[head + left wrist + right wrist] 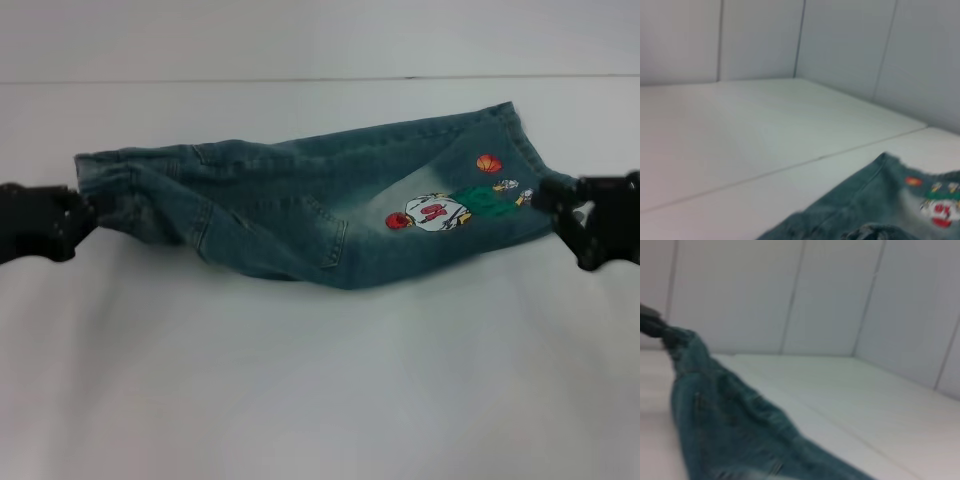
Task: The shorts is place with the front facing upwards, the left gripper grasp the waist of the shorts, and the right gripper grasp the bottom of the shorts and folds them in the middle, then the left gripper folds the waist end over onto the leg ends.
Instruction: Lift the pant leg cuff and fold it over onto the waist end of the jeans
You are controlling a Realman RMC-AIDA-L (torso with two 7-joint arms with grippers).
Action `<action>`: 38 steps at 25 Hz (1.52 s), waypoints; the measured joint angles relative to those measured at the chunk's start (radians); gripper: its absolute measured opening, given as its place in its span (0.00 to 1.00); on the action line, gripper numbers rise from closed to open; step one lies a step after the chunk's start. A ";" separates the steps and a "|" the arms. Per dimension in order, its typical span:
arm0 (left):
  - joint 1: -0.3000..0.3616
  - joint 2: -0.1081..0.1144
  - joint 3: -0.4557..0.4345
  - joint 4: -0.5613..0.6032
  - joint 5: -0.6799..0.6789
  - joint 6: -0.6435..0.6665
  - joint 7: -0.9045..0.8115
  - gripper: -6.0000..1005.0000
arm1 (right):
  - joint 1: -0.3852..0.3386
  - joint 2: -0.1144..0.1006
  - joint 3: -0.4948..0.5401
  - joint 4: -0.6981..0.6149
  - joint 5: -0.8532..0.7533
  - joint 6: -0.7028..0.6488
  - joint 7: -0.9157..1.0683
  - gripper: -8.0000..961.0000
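Note:
The blue-green denim shorts (300,215) are stretched sideways between my two grippers and sag in the middle above the white table. My left gripper (92,212) is shut on the waist (108,178) at the left end. At the right end, my right gripper (552,196) is closing on the bottom of the shorts (525,150). A cartoon patch (432,212) faces up near the leg ends. The left wrist view shows the shorts (865,210) with that patch (940,212). In the right wrist view the shorts (715,415) run away toward the far left gripper (651,322).
The white table (320,400) spreads out below and in front of the shorts. Its back edge meets a pale panelled wall (320,40) behind them.

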 joint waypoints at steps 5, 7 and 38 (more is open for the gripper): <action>-0.042 0.003 -0.003 0.054 -0.014 0.055 -0.076 0.06 | 0.080 0.005 -0.006 0.183 0.096 0.150 -0.168 0.19; -0.057 0.006 -0.001 0.069 -0.025 0.076 -0.095 0.06 | 0.118 0.005 -0.006 0.257 0.118 0.206 -0.237 0.11; -0.215 0.007 0.183 0.278 -0.133 0.166 -0.365 0.06 | 0.455 0.014 -0.066 0.756 0.093 0.484 -0.565 0.01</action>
